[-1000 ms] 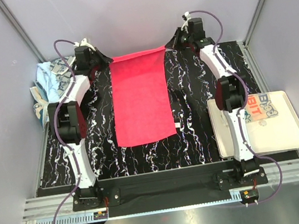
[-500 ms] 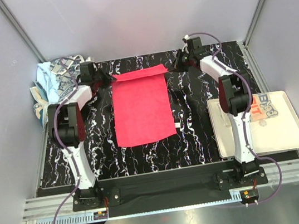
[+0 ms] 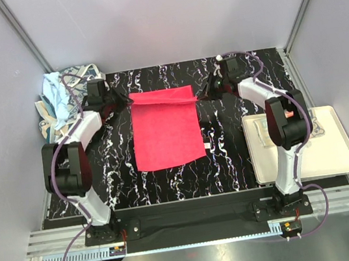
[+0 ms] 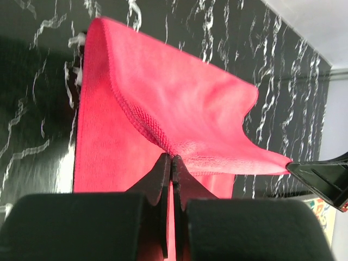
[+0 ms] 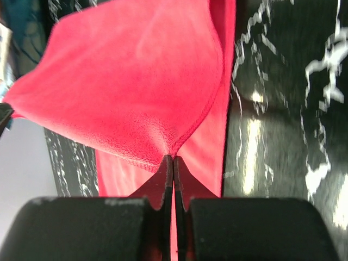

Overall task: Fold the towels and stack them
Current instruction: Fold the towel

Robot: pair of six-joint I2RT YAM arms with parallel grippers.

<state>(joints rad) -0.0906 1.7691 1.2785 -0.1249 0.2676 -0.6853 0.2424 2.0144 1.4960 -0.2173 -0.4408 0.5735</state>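
Observation:
A bright pink-red towel [image 3: 165, 132] lies lengthwise on the black marbled table [image 3: 232, 161], its far edge lifted and curled toward the near side. My left gripper [image 3: 125, 101] is shut on the far left corner, and my right gripper [image 3: 200, 94] is shut on the far right corner. In the left wrist view the left gripper [image 4: 172, 157] pinches the hem of the towel [image 4: 163, 92]. The right wrist view shows the right gripper [image 5: 173, 157] pinching a corner of the towel [image 5: 136, 70]. More towels [image 3: 58, 98] are heaped at the back left, light blue among them.
A flat cream tray [image 3: 326, 157] sits at the right edge of the table, partly behind my right arm [image 3: 286, 127], with a patterned cloth [image 3: 318, 123] barely showing in it. Grey walls close in the back and both sides.
Both grippers have come down and toward the near side, carrying the towel's far edge with them. The edge was held high a second ago and now hangs low over the towel.

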